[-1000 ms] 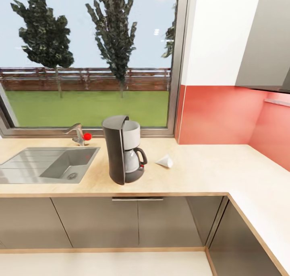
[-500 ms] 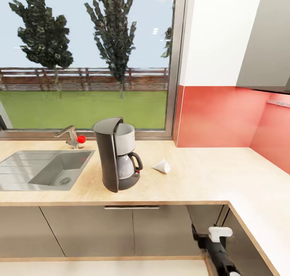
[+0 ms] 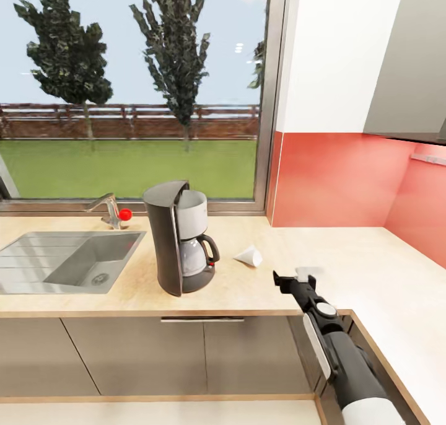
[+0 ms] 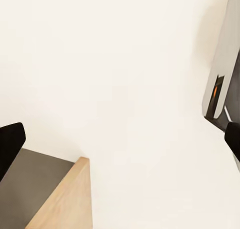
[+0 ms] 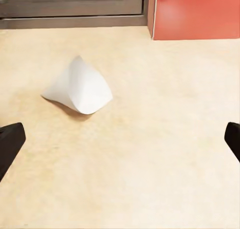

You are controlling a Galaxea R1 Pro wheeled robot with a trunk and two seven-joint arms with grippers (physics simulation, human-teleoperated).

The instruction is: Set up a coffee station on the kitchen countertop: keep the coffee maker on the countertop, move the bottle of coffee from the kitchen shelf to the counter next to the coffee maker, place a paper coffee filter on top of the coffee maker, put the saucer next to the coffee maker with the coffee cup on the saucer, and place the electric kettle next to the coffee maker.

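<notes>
Raised above the counter edge since the earlier frame, the right gripper [image 3: 295,280], jaws apart and empty, is aimed at the paper coffee filter [image 3: 249,256], laid on its side just beyond, beside the coffee maker [image 3: 179,237].

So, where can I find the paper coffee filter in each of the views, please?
Head view: the paper coffee filter lies on the kitchen countertop, to the right of the coffee maker.
Right wrist view: the same white cone lies ahead of the open right pincer.
Left wrist view: I cannot find it there.
Shared landmark: the red backsplash behind the counter.
</notes>
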